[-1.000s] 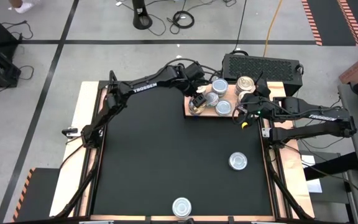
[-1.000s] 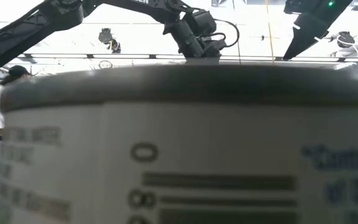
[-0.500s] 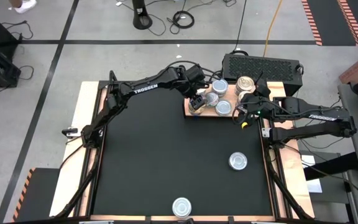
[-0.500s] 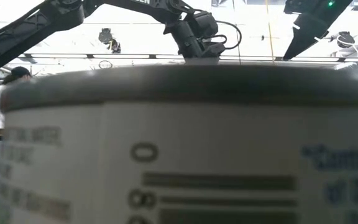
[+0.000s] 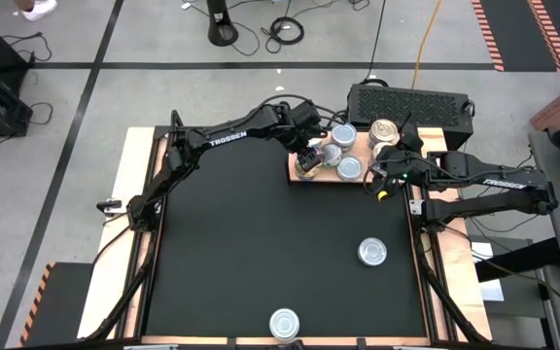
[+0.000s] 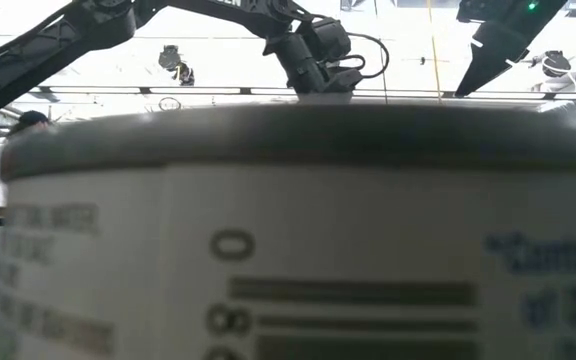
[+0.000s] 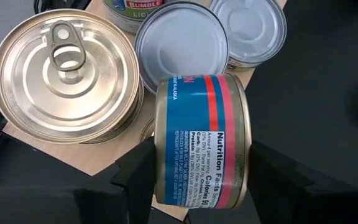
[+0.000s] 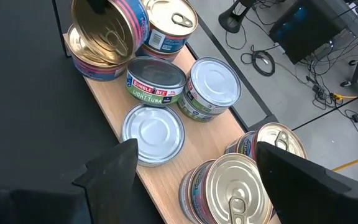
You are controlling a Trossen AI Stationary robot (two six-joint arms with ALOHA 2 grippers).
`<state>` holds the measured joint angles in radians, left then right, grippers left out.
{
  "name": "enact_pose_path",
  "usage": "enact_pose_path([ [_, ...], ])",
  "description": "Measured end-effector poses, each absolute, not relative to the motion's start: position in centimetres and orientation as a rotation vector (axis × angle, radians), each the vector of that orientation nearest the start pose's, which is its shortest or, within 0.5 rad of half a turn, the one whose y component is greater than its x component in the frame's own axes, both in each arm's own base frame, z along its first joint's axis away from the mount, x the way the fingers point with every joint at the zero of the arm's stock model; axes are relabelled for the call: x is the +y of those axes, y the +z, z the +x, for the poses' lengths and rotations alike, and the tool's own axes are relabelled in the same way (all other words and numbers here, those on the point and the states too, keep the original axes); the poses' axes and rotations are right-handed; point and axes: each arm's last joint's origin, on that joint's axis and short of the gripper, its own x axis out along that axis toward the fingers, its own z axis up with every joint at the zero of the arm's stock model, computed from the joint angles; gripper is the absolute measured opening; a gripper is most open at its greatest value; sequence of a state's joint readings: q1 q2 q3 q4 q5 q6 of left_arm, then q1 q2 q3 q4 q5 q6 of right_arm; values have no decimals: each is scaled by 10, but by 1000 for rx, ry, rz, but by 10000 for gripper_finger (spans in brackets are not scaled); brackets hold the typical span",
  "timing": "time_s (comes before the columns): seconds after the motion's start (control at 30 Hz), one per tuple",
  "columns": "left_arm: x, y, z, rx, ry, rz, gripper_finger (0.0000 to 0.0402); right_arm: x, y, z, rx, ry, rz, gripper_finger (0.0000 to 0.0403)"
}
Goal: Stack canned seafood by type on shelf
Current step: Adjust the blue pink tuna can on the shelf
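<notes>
Fingers of our left hand [image 7: 194, 177] are clamped on a blue-and-red labelled tin [image 7: 202, 140], pressing on its two flat ends. We hold it tipped on its side, its round axis lying level, above the near left corner of the shelf [image 5: 331, 167]. Our right hand [image 8: 194, 171] hangs spread wide and holds nothing, over the shelf's right end. On the shelf we see gold-topped tins [image 7: 67, 71], white-topped tins [image 7: 180, 46] and a green-labelled tuna tin [image 8: 155, 81], some stacked. Two more tins sit on the black table [image 5: 261, 253]: one [image 5: 372, 253] toward the right, another [image 5: 284, 324] at the near edge.
</notes>
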<state>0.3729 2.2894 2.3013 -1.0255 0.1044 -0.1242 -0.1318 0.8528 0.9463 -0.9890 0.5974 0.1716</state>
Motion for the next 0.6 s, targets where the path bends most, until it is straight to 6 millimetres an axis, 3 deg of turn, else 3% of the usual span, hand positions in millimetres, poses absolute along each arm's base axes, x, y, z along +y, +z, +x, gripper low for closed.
enact_pose_path([
  [0.3,179,319,449,856,315,-389,208,-35,313,139,827,-755,-60,318],
  [0.6,169,389,409,697,251,-447,208,-35,313,139,826,-755,-60,318],
])
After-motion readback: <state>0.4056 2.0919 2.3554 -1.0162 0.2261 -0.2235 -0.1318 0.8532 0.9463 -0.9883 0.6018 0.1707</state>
